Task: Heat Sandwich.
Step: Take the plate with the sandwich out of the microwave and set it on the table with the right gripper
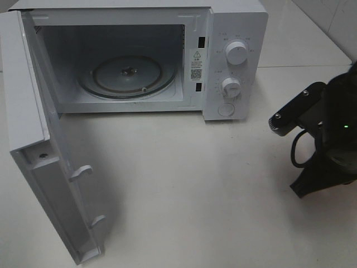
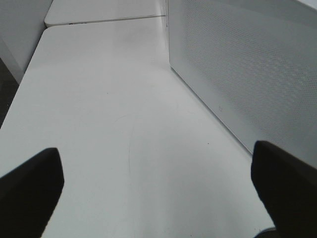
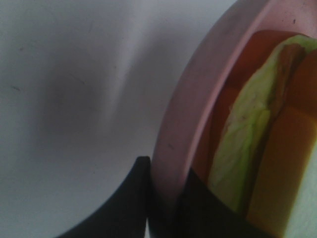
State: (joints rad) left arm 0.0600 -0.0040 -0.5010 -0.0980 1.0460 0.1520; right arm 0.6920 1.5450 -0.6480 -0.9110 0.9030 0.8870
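Right hand (image 3: 166, 198) clamps the plate (image 3: 198, 99) rim, sandwich (image 3: 247, 144) on it. Left hand (image 2: 158, 188) fully open, empty, low over worktop (image 2: 124, 124) beside microwave (image 2: 247, 64).

Microwave cavity (image 1: 122, 61) gapes free; swung-out door (image 1: 50, 184) probably blocks left.

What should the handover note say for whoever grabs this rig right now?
Left pincer: open, holding nothing, beside the microwave's outer wall.
Right pincer: shut on the rim of the pink plate; the sandwich lies on that plate. Plate and sandwich are out of the overhead view.
Done: microwave door swung wide open, glass turntable bare.
Left: carry the plate in onto the turntable, release, close the door, set the dials.
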